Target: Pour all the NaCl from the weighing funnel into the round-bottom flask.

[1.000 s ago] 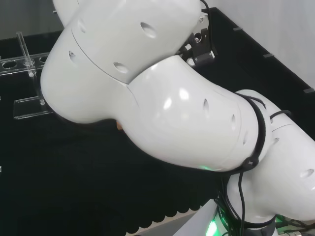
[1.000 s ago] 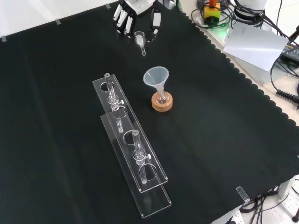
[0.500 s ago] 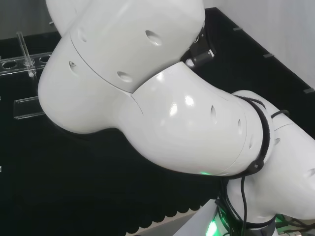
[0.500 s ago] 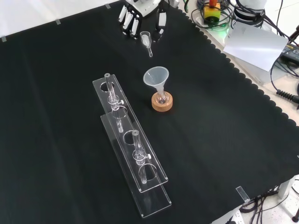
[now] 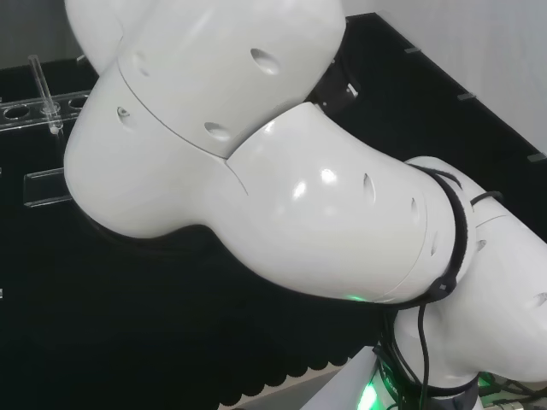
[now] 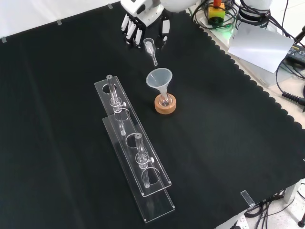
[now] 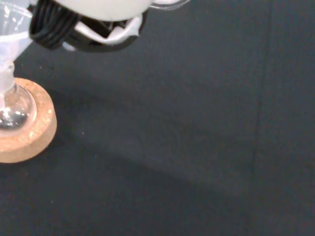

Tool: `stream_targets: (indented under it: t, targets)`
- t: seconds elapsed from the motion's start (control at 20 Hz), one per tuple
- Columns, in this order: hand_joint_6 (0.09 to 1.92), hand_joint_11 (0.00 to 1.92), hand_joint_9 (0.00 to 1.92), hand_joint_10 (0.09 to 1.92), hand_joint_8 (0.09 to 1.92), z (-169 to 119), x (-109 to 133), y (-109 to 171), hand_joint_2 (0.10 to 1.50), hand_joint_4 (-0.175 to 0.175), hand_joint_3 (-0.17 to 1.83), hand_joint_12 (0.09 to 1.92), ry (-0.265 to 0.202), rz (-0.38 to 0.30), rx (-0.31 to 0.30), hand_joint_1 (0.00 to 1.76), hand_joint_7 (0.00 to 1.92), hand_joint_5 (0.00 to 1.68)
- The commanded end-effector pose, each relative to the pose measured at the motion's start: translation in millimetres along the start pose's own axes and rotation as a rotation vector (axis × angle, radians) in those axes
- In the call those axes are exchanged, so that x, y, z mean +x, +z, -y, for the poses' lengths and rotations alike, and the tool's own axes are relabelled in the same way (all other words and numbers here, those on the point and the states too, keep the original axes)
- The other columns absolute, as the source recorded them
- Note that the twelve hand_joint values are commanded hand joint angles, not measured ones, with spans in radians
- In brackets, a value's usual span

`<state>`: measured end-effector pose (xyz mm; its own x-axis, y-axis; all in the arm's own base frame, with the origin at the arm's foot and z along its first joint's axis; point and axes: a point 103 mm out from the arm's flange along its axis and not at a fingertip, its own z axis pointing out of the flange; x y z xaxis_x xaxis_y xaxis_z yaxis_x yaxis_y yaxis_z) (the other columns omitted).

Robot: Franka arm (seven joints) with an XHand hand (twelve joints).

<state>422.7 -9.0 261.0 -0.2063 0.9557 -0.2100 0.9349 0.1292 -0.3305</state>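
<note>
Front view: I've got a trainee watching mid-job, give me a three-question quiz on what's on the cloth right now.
1. True or false: the hand holds the weighing funnel above the cloth.
2. What does the round-bottom flask sit on? A) red ribbed ring B) cork ring C) bare cloth
3. What stands in the flask's neck?

Key: 1. True; its fingers curl round it, up and left of the flask. 2. B, the cork ring. 3. A plastic funnel.

The robot hand [image 6: 143,21] hangs fingers-down, curled around something.
</note>
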Motion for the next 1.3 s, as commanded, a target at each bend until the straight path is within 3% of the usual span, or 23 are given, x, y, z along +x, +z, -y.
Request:
stream_targets:
  t: [0.05,0.7,1.3]
  targets:
    - [0.81,0.66,0.97,0.47,0.68,-6,4,0,0.68,0.175,0.67,1.21,-0.002,0.066,0.015,1.1,0.54,1.2]
    - [0.82,0.66,0.97,0.47,0.68,-8,7,-2,0.68,0.175,0.67,1.21,-0.002,0.129,0.041,1.1,0.54,1.2]
    - [0.82,0.66,0.97,0.48,0.68,-9,20,-10,0.68,0.175,0.67,1.21,-0.021,0.25,0.065,1.1,0.54,1.19]
